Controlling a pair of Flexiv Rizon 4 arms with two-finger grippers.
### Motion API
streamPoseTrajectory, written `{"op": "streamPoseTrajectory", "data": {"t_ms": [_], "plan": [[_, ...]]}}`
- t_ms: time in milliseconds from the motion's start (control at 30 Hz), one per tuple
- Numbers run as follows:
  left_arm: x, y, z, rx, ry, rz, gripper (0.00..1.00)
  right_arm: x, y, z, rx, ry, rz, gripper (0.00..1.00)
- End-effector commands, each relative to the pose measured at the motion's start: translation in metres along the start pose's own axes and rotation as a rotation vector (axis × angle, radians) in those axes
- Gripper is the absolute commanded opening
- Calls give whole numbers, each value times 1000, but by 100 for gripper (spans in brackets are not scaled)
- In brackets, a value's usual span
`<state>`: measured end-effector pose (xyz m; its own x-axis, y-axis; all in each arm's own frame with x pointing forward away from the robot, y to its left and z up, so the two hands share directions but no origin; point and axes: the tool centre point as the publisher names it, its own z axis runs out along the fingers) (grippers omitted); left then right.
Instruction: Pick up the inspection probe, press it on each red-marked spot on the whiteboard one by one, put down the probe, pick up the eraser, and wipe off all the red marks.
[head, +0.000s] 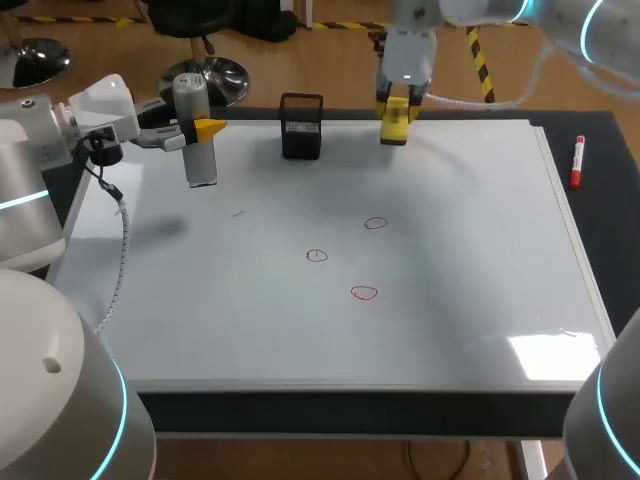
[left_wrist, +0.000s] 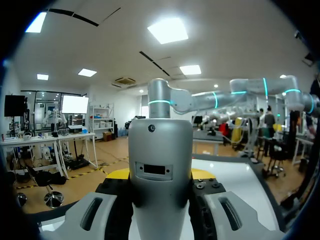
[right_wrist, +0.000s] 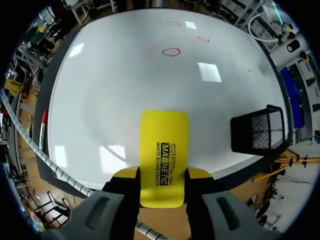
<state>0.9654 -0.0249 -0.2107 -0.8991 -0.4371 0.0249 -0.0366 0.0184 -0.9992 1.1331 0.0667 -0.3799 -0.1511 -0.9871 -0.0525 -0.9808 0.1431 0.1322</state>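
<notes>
3 red marks (head: 364, 292) sit near the middle of the whiteboard (head: 470, 300) in the head view, all unwiped. The left claw (head: 197, 130) is closed around the grey probe (head: 201, 160), holding it upright above the board's far left corner. The right claw (head: 395, 118) holds the yellow eraser (head: 394, 122) over the far edge. A black mesh cup (head: 301, 127) stands between the 2 arms, and a red pen (head: 577, 162) lies on the dark surface (head: 610, 200) beside the board.

From the left wrist, the probe fills the gap between the fingers, 1 yellow tip on each side. It looks like a smooth, rigid cylinder, likely a bit slippery, so a firm grip around its body, as here, suits pressing down.

From the right wrist, the eraser is pinched across its narrow sides near 1 end, its free end pointing toward the marks, with the cup beside it. It seems light, flat and stiff; for wiping it probably needs holding square so its face lies flat.
</notes>
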Motion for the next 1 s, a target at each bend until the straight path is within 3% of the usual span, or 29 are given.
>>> {"op": "streamPoseTrajectory", "data": {"t_ms": [33,500,1000], "plan": [[0,0,0,3,-2,2,0,21,19,-22,42,-6,18,0],[0,0,0,3,-2,2,0,76,45,-45,91,-42,164,0],[0,0,0,3,-2,2,0,144,76,-41,118,-45,327,0]]}}
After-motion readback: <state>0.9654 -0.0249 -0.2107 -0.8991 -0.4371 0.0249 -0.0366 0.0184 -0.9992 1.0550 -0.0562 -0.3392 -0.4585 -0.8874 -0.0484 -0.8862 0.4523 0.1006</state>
